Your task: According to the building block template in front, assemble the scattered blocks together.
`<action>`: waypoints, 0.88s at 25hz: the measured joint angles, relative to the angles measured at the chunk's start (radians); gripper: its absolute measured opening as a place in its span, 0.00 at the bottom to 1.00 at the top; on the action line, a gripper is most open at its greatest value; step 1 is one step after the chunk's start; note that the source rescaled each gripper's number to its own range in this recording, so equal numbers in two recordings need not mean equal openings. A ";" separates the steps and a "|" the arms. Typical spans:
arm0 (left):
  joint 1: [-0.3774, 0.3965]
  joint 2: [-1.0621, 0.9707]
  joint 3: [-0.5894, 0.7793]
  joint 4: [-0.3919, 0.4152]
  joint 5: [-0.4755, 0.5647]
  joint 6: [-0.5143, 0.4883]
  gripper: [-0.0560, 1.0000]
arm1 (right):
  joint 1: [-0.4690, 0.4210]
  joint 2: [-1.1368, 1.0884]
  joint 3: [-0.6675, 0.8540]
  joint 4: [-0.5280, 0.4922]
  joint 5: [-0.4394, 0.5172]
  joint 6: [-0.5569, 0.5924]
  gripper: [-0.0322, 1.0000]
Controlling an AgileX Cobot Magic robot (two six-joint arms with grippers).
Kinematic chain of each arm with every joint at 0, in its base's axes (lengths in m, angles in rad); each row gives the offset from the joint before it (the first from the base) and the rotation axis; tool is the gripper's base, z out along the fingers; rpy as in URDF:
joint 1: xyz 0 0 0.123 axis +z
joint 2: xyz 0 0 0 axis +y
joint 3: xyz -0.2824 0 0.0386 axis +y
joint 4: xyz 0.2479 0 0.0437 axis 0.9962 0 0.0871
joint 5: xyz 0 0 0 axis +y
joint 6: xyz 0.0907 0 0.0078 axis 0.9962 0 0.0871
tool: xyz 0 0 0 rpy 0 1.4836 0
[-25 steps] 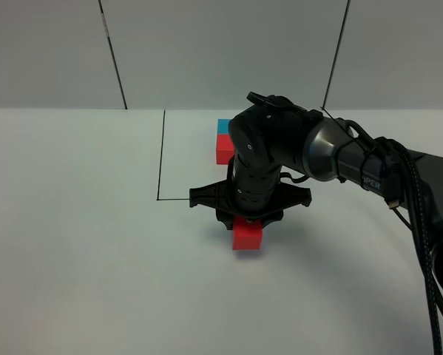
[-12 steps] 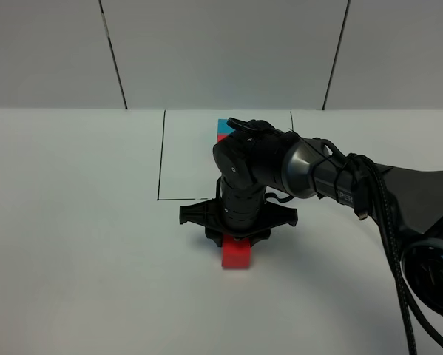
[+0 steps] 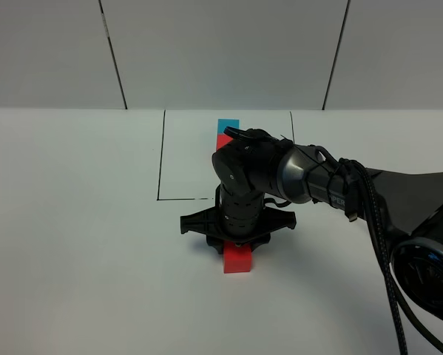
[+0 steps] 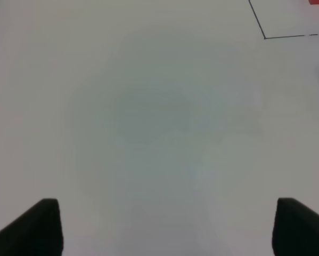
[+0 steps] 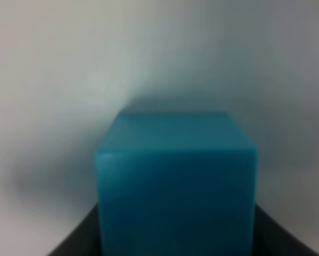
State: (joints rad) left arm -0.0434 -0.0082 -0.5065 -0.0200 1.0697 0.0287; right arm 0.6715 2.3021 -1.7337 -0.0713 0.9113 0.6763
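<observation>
The template is a black outline (image 3: 162, 159) with a cyan-blue cube (image 3: 228, 124) touching a red cube (image 3: 222, 139) at the back. My right gripper (image 3: 238, 240) reaches across and points down in front of the outline. It is shut on the scattered cyan-blue cube (image 5: 175, 181), which fills the right wrist view and is hidden in the exterior high view. The scattered red cube (image 3: 238, 259) lies on the table just under the gripper's front. Whether it touches the held cube is hidden. My left gripper (image 4: 164, 229) is open and empty above bare table.
The white table (image 3: 73, 244) runs to a grey back wall (image 3: 221, 52). The right arm (image 3: 332, 181) and its cables stretch in from the right. A corner of the outline (image 4: 264, 37) shows in the left wrist view.
My right gripper has moved left and toward the table's front. The scattered red cube has shifted the same way with it. The template has not moved.
</observation>
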 joint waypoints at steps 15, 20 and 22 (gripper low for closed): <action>0.000 0.000 0.000 0.000 0.000 0.000 0.89 | 0.000 0.001 0.000 0.071 -0.006 -0.009 0.66; 0.000 0.000 0.000 0.000 0.000 0.000 0.89 | 0.000 -0.025 0.000 0.071 -0.024 -0.022 1.00; 0.000 0.000 0.000 0.000 0.000 0.000 0.89 | 0.000 -0.064 0.000 0.071 -0.030 -0.026 1.00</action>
State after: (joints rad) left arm -0.0434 -0.0082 -0.5065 -0.0200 1.0697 0.0287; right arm 0.6715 2.2379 -1.7337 0.0000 0.8808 0.6503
